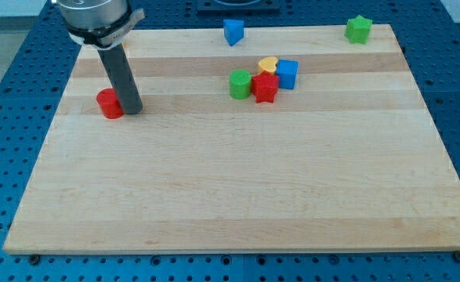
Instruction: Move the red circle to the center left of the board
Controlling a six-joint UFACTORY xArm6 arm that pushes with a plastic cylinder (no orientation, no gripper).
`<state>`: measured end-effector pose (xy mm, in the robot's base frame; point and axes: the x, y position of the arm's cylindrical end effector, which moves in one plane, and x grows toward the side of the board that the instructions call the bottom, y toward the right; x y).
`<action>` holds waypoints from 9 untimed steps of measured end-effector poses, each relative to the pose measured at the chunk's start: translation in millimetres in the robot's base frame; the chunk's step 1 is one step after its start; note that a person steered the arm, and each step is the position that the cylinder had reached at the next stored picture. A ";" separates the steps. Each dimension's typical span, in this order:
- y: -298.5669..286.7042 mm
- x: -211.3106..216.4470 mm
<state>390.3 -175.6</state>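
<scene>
The red circle (109, 103) lies on the wooden board (237, 196) near its left edge, in the upper part of the view. My tip (132, 111) rests on the board right against the red circle's right side, touching or nearly touching it. The dark rod rises from there to the arm's head at the view's top left.
A cluster sits at upper centre: a green block (240, 83), a red star (265, 88), a yellow block (268, 64) and a blue cube (287, 74). A blue triangle-like block (233, 31) lies at the top edge. A green star (358, 29) lies at the top right.
</scene>
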 end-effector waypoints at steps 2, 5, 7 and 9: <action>-11.3 -23.0; -31.6 -14.3; -59.3 -3.7; -8.5 -15.6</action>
